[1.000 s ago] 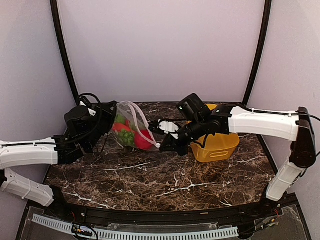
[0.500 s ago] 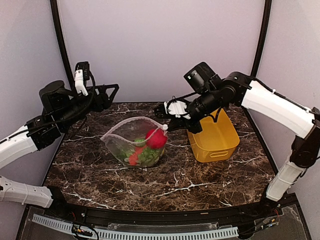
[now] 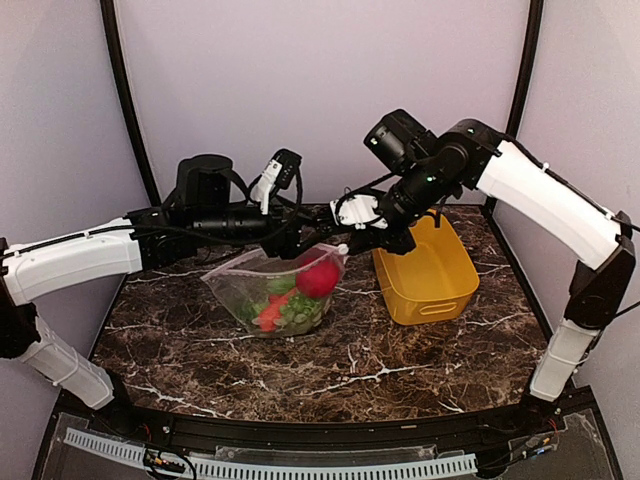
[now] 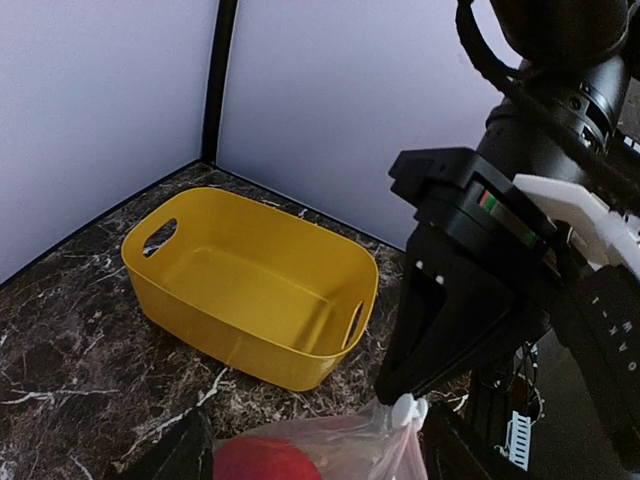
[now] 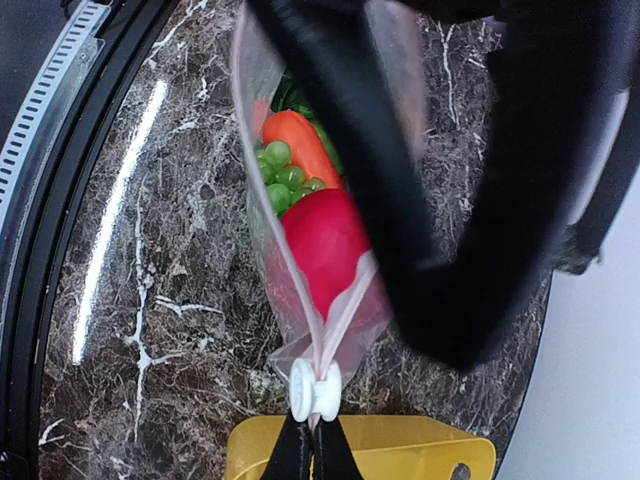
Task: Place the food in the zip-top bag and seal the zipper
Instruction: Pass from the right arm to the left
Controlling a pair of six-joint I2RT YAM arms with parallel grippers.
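The zip-top bag (image 3: 262, 300) lies on the table, mouth up and gaping. It holds the food: a red round fruit (image 3: 316, 278), green grapes (image 5: 285, 180) and an orange carrot (image 5: 302, 140). My right gripper (image 3: 352, 245) is shut on the white slider (image 5: 315, 390) of the zipper (image 5: 283, 272) at the bag's right end and holds that corner up. My left gripper (image 3: 300, 243) is open just above the same end. Its fingers (image 4: 165, 455) stand to either side of the bag's top (image 4: 340, 445), close to the right gripper (image 4: 470, 300).
The yellow basket (image 3: 430, 290) stands right of the bag with nothing in it (image 4: 250, 345). Walls and black frame posts close the back and sides. The two arms cross close together above the bag.
The left gripper let go of the bag's left end, opened, rose, then swung across to the bag's right end. The bag came to rest on the table. The right gripper lifted with the slider.
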